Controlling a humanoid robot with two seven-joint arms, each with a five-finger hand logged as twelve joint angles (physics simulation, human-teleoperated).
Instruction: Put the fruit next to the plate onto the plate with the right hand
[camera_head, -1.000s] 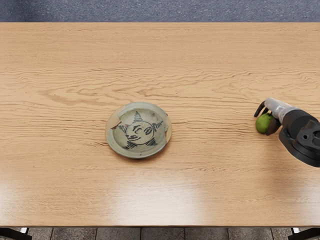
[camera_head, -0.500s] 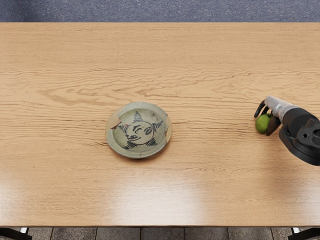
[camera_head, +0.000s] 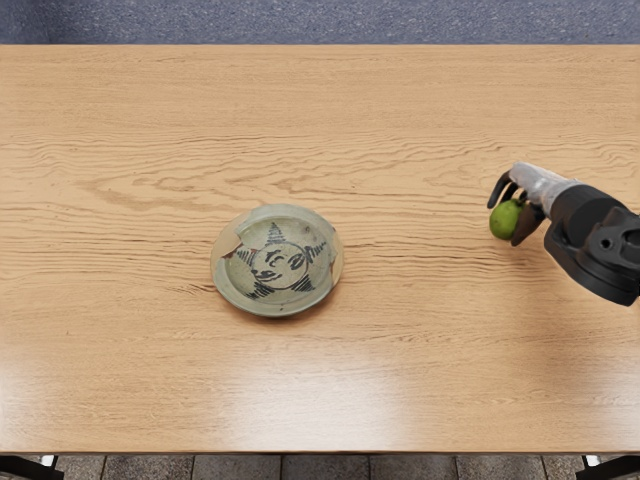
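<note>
- Grip first: the dark-fingered right robot hand (camera_head: 520, 200) is clasping the small green rounded fruit (camera_head: 505, 219) from both sides.
- The fruit is staying over the light wooden table (camera_head: 400, 120), near its right edge and well apart from the grey-green round ceramic plate (camera_head: 277, 259) with a painted face.
- It is looking light and firm, with smooth skin that may be slipping; holding around its widest middle is seeming safest.
- Its long axis is running roughly up-down in the head view, slightly tilted; which end is the stem I cannot tell.
</note>
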